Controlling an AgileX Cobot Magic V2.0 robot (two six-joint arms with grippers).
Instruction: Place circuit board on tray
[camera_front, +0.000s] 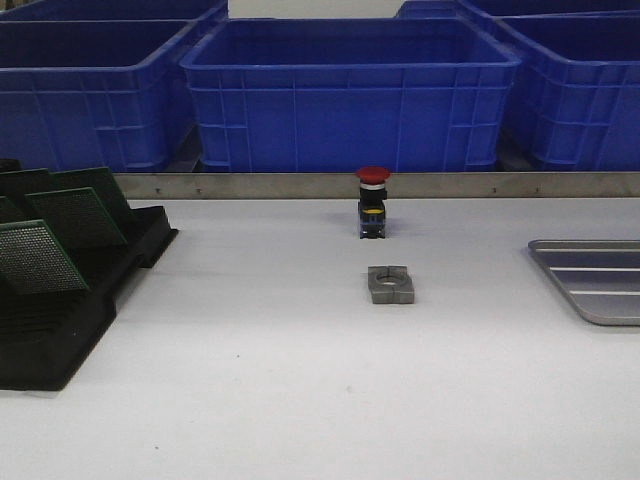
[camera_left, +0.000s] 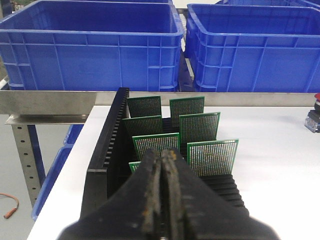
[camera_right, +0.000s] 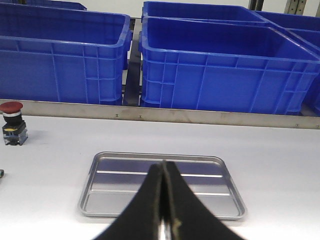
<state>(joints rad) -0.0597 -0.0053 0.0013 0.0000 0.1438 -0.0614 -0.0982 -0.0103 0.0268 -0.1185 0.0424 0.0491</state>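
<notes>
Several green perforated circuit boards (camera_left: 200, 128) stand upright in a black slotted rack (camera_left: 107, 145), which also shows at the left in the front view (camera_front: 60, 330) with boards (camera_front: 40, 255). My left gripper (camera_left: 163, 156) is shut and empty, close behind the nearest boards. The silver ridged tray (camera_right: 100, 175) lies empty on the white table; in the front view it sits at the right edge (camera_front: 590, 280). My right gripper (camera_right: 164, 166) is shut and empty, over the tray's near side. Neither gripper shows in the front view.
A red-capped push button (camera_front: 372, 200) stands at the table's back middle, also in the right wrist view (camera_right: 11, 122). A grey metal block with a hole (camera_front: 390, 284) lies in front of it. Big blue bins (camera_front: 350, 90) line the back behind a metal rail (camera_front: 300, 185).
</notes>
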